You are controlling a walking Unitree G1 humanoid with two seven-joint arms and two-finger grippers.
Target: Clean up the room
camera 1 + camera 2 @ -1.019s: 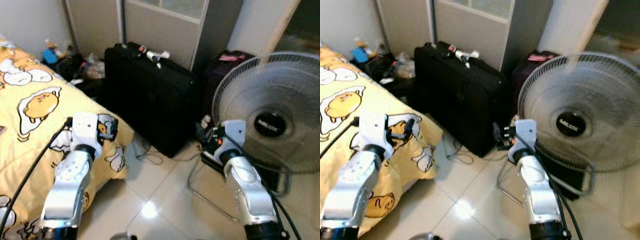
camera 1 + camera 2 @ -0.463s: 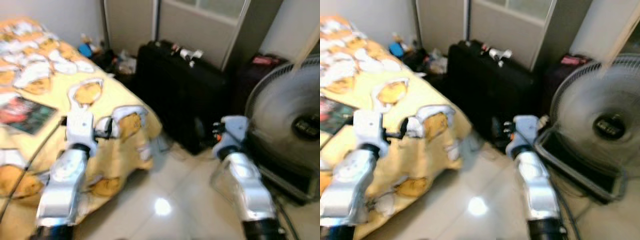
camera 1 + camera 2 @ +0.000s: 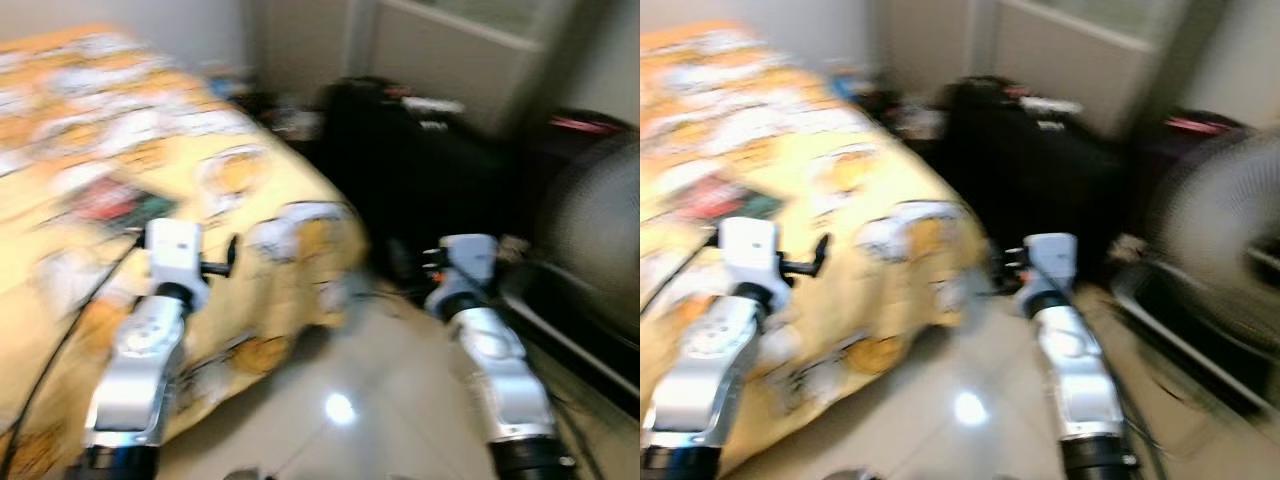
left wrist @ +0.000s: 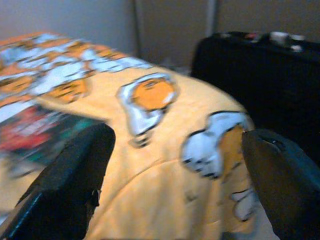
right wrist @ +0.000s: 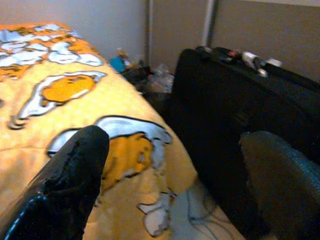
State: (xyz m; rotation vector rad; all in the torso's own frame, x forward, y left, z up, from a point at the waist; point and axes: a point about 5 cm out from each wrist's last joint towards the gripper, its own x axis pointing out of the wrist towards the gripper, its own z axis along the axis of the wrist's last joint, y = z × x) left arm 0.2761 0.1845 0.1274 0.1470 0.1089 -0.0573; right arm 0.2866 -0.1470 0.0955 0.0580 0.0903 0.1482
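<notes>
Yellow bedspread [image 3: 120, 130]: you see it in the left eye view covering the bed on the robot's left, blurred by camera motion; a dark red-and-green flat item [image 3: 110, 200], likely a book or packet, lies on it.
Left eye, arms: left gripper [image 3: 228, 262] is held over the bed edge; right gripper [image 3: 432, 268] hangs over the floor, near the black suitcase [image 3: 420, 160].
Right eye: same scene; fan [image 3: 1220, 230] stands at the robot's right, smeared.
Left wrist: you look along the fingers [image 4: 75, 175], spread wide, nothing between them. Flat item [image 4: 35, 132] lies ahead and off toward one finger, resting on the spread.
Right wrist: fingers [image 5: 70, 180] also wide apart and empty; bed corner and suitcase ahead, clutter [image 5: 140, 70] by the wall.
Key relation: flat item sits on the left gripper's side, so you'd likely reach with the left arm. Its long axis: cannot tell through the blur.
</notes>
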